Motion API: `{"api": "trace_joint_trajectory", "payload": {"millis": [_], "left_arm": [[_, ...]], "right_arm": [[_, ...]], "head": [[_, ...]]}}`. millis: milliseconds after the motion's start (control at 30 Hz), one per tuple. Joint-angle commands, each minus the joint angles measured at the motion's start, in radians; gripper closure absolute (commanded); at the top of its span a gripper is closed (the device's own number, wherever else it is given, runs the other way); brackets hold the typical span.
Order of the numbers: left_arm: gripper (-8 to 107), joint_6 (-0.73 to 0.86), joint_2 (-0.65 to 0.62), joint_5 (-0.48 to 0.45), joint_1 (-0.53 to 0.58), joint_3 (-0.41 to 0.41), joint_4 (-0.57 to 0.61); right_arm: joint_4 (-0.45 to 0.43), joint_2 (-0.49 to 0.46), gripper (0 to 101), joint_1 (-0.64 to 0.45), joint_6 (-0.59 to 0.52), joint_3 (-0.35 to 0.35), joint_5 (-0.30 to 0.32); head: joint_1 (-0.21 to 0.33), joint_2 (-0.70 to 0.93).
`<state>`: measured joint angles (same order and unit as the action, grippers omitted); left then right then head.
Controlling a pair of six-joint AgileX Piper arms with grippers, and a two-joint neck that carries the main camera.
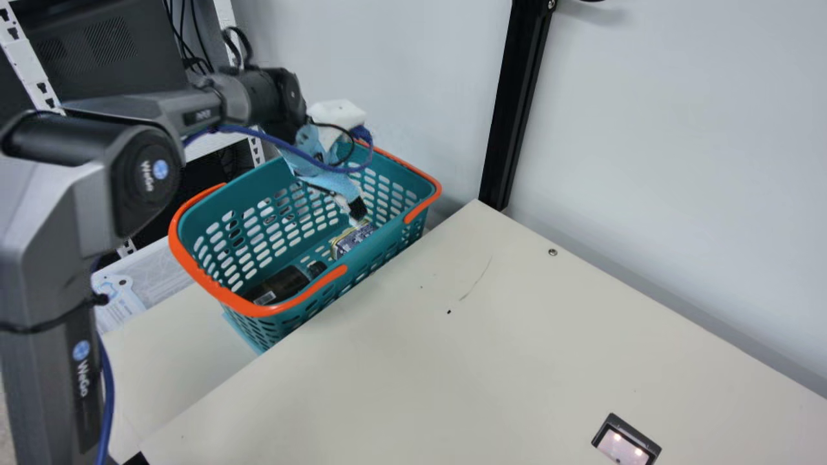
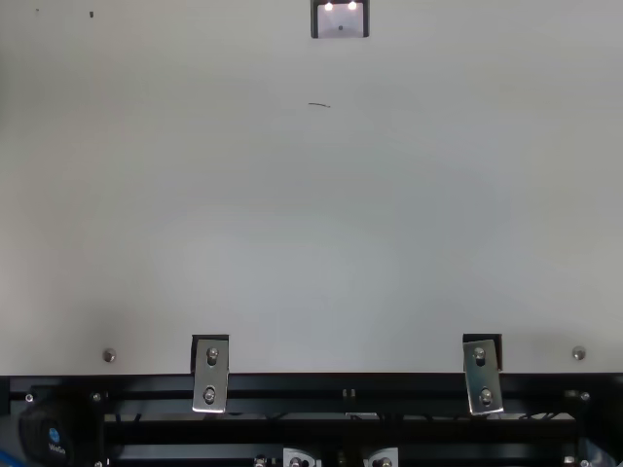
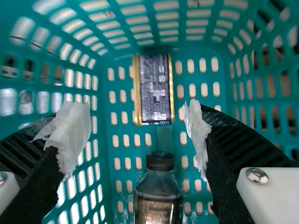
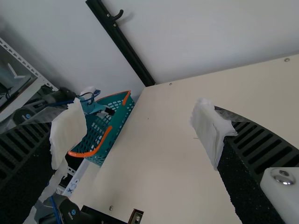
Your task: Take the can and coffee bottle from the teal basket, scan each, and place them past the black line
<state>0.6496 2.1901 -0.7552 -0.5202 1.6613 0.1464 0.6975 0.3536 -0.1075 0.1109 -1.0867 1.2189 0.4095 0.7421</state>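
In the main view, the teal basket's (image 1: 387,247) table-side wall hid part of the can (image 1: 352,240) and coffee bottle (image 1: 283,284), and the scanner's (image 1: 620,447) near end was cut off. The top view cropped its far end; the left wrist view, the coffee bottle's base.

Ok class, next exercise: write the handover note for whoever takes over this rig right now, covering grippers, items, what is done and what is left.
Left gripper: open and empty, in the basket, near the can.
Right gripper: open and empty, over the table.
Items: can and bottle both lie in the basket. A dark-framed device, probably the scanner, is on the table.
Done: neither item is out of the basket.
Left to do: grip, lift and scan each, then place both past the black line.
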Motion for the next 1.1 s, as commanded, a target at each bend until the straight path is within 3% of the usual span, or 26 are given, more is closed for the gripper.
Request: {"api": "trace_joint_trajectory", "payload": {"millis": [0,567,600,700,833,1067], "left_arm": [[9,0.018,0.080,0.009,0.002,0.024,0.003],[9,0.027,0.444,-0.041,0.017,0.344,0.008],[89,0.027,0.455,-0.048,0.017,0.363,0.020],[89,0.039,0.457,-0.059,0.016,0.396,0.080],[89,0.088,0.380,-0.041,0.002,0.366,0.198],[89,0.237,0.092,0.054,-0.048,0.129,0.433]], "right_arm": [[0.000,0.000,0,0.000,0.000,0.000,0.000],[0.000,0.000,0,0.000,0.000,0.000,0.000],[0.000,0.000,0,0.000,0.000,0.000,0.000],[0.000,0.000,0,0.000,0.000,0.000,0.000],[0.000,0.000,0,0.000,0.000,0.000,0.000],[0.000,0.000,0,0.000,0.000,0.000,0.000]], "head": [[0.027,0.016],[0.027,0.016],[0.027,0.016],[0.027,0.016],[0.027,0.016],[0.027,0.016]]}}
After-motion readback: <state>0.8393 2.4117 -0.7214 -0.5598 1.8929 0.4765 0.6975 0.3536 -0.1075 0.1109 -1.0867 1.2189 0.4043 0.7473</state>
